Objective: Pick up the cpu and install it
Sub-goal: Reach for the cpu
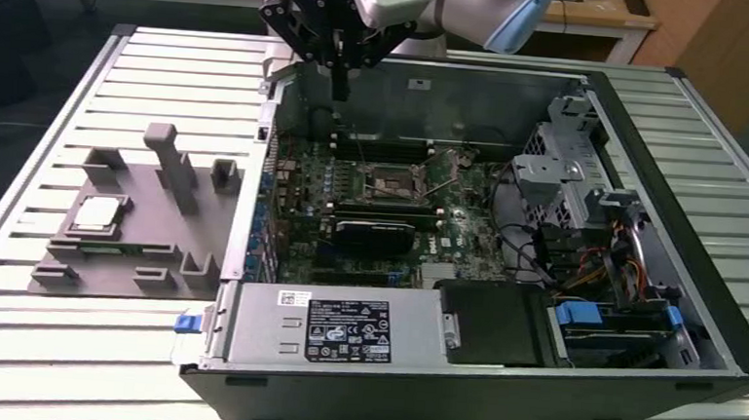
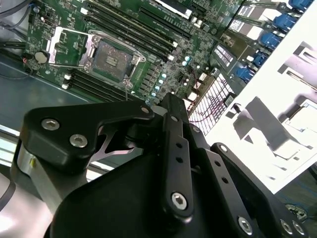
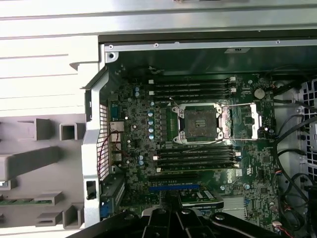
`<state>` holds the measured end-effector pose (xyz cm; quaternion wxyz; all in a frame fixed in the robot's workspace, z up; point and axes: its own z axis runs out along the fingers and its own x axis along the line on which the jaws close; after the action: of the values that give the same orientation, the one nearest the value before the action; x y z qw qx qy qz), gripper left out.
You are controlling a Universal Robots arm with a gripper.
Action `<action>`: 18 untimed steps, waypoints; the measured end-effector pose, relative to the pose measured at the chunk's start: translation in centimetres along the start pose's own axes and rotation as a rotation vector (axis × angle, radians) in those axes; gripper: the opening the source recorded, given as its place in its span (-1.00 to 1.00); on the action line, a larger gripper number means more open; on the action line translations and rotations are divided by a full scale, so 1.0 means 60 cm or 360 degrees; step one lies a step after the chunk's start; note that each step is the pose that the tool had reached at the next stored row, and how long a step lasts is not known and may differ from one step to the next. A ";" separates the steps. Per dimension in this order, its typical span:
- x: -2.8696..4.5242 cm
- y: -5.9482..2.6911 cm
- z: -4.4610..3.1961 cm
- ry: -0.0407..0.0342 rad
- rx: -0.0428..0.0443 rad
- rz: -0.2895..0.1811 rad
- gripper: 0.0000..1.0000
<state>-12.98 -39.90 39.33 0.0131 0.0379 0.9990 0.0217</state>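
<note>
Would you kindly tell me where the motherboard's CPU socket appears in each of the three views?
Exterior view: the CPU socket sits mid-board inside the open case.
Second wrist view: the socket lies between two banks of memory slots.
First wrist view: it lies beside its swung-open metal frame.
Shared landmark: those memory slots flanking it.

The gripper [image 1: 340,86] hovers over the open computer case [image 1: 401,407]; the cpu [image 1: 97,215] lies on the grey holder [image 1: 145,240].
</note>
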 end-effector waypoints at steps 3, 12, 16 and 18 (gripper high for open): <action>0.003 0.000 0.000 0.0000 0.0000 0.0000 -0.79; 0.010 -0.001 0.000 0.0000 0.0000 0.0000 -0.79; 0.013 -0.001 0.000 0.0000 0.0000 0.0001 -0.79; 0.014 -0.001 0.000 0.0000 0.0000 0.0001 -0.79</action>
<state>-13.83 -39.89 39.33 0.0131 0.0381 0.9990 0.0217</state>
